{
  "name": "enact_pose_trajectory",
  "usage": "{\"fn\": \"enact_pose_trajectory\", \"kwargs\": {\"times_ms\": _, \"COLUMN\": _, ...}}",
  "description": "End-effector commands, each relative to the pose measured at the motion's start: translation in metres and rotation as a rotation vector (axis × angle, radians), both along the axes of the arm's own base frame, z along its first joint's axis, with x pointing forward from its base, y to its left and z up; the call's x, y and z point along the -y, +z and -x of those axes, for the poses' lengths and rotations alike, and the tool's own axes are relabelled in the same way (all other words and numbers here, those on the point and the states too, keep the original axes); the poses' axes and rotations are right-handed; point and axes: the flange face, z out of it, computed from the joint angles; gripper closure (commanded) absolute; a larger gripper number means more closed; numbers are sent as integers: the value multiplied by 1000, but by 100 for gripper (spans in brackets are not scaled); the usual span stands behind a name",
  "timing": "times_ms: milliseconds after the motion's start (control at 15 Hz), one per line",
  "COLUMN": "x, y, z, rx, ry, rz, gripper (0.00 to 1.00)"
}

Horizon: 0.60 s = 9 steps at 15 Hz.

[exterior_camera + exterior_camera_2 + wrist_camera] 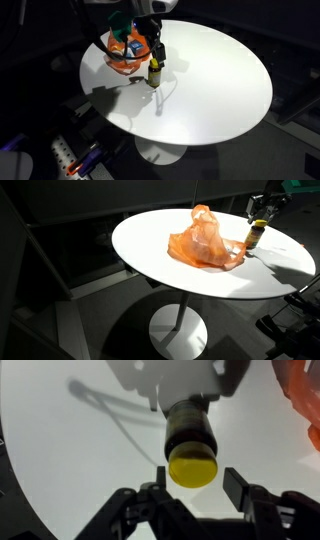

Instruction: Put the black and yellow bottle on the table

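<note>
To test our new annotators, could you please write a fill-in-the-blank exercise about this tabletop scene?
The black and yellow bottle stands ___ on the table. The bag beside it is ___ in colour. The table is ___ in shape. The pincer hangs directly ___ the bottle.
Missing words: upright; orange; round; above.

Table (215, 95) bears orange bag (205, 242) and, seemingly, black and yellow bottle (253, 238).

The small black and yellow bottle (154, 72), a cylinder with a yellow top in the second exterior view and a round yellow end towards the wrist view, stood upright near the rim of the round, glossy white table (215, 95).
</note>
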Motion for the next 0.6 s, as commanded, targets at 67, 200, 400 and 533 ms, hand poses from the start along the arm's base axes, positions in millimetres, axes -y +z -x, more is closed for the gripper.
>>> {"fn": "enact_pose_trajectory", "kwargs": {"times_ms": 67, "x": -10, "y": 19, "z": 8, "rx": 8, "ry": 10, "rz": -30, "gripper": 0}}
{"fn": "enact_pose_trajectory", "kwargs": {"times_ms": 200, "x": -20, "y": 31, "z": 10, "rx": -2, "ry": 27, "rz": -82, "gripper": 0}}
{"fn": "enact_pose_trajectory", "kwargs": {"times_ms": 400, "x": -36, "y": 54, "z": 13, "rx": -64, "ry": 82, "rz": -162, "gripper": 0}}
{"fn": "enact_pose_trajectory", "kwargs": {"times_ms": 533, "x": -42, "y": 69, "z": 16, "rx": -129, "ry": 112, "rz": -194, "gripper": 0}}
